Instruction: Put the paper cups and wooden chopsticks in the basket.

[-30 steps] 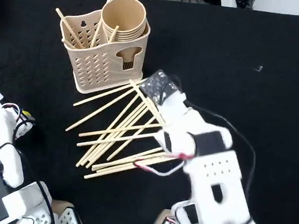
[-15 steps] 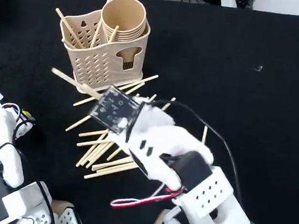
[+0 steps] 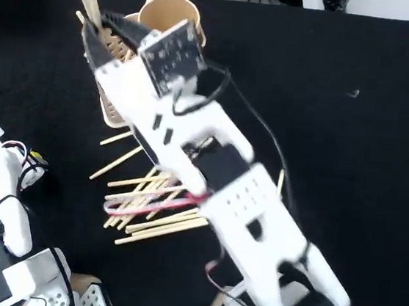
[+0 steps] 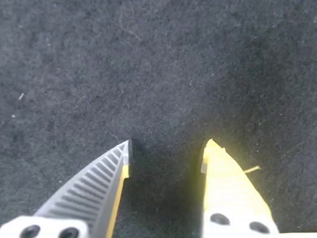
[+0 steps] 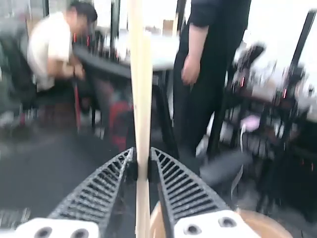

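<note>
Pale wooden chopsticks [image 5: 141, 74] are pinched upright in your right gripper [image 5: 142, 158], jaws closed tight on them.
From above, they sit over the far-left corner of the beige perforated plastic basket [image 3: 113, 113], at the table's far left. A stack of tan paper cups [image 3: 165, 12] stands in the basket's right part. More loose wooden chopsticks [image 3: 153, 214] lie fanned on the black cloth table [image 3: 339, 139] nearer you. Your left gripper [image 4: 166, 148] hangs over bare cloth, jaws spread and holding nothing.
</note>
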